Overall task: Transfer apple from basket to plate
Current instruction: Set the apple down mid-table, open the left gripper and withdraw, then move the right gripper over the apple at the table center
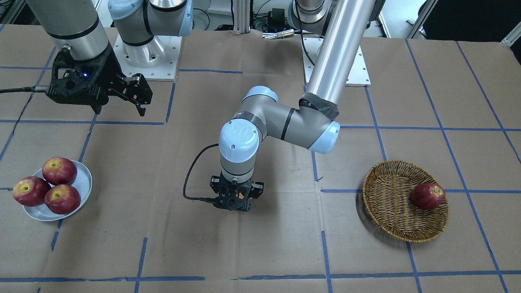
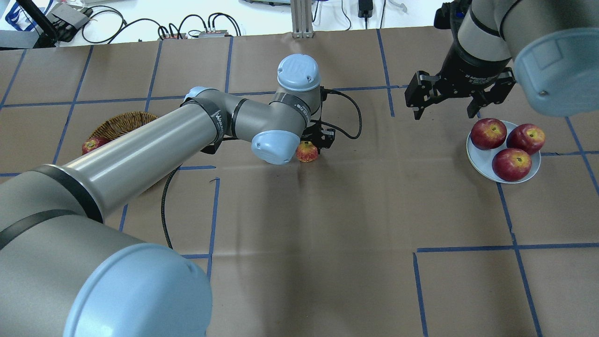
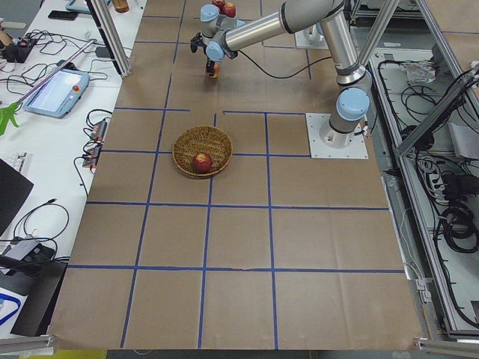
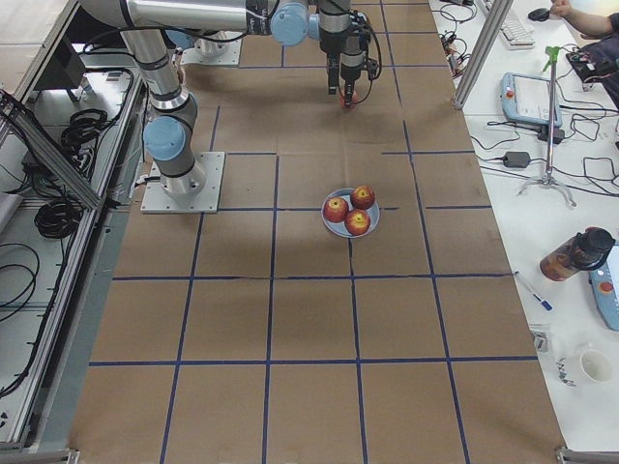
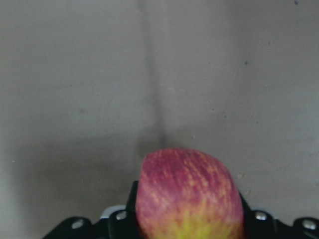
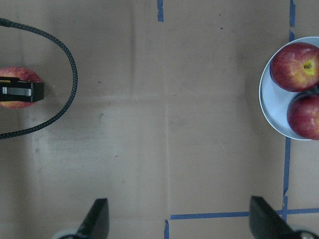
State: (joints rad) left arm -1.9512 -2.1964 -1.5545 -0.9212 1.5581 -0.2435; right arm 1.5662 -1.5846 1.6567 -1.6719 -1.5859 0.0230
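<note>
Red streaked with yellow-orange, paling to yellow at the base: that is the apple, clamped between my left fingers, one on either side of it. It is out of the basket and low over the middle of the worktop. I cannot tell whether it touches the surface or sits just above it.

The plate lies well off toward my right side, and the basket is about as far off the other way, so I judge the carry roughly half done. My right fingers are spread wide and empty. They hang much nearer the plate than my left ones do.

Three darker apples already crowd the plate. What bare plate remains seems to face the side I come from. One deep-red apple remains in the basket.
</note>
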